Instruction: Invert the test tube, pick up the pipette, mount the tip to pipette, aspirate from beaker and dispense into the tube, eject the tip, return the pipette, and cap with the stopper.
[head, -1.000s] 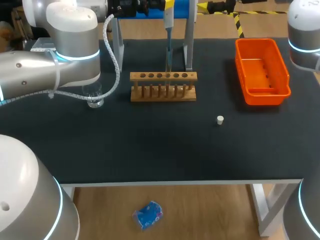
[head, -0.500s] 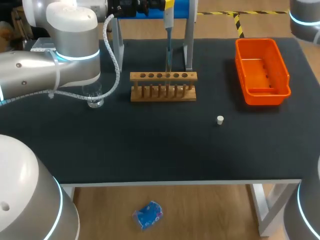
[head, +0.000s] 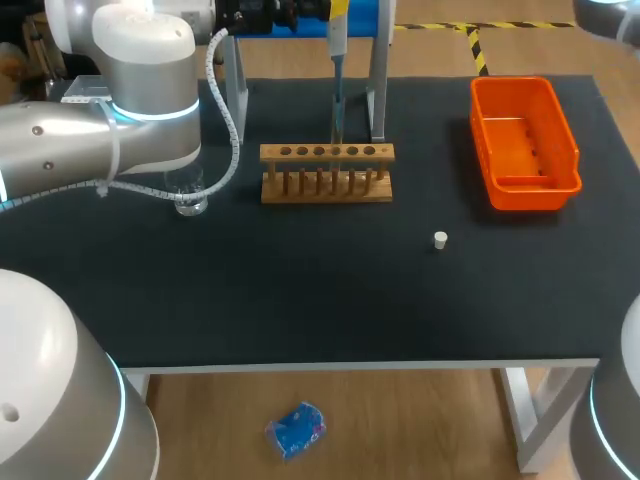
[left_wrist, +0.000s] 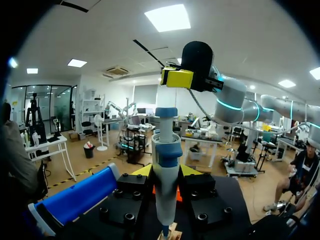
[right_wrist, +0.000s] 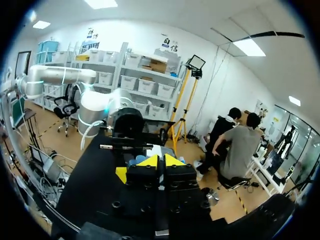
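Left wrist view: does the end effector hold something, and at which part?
The left end effector holds the pipette by its white body, just under the blue collar.

No writing, label or number is legible on the table (head: 300, 300) (pipette (left_wrist: 165, 185) included).

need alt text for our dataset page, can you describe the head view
A black table seen from above holds a wooden test tube rack at centre, with a pipette hanging behind it. An orange bin sits right, a small white stopper nearer the front, a beaker partly behind the left arm.
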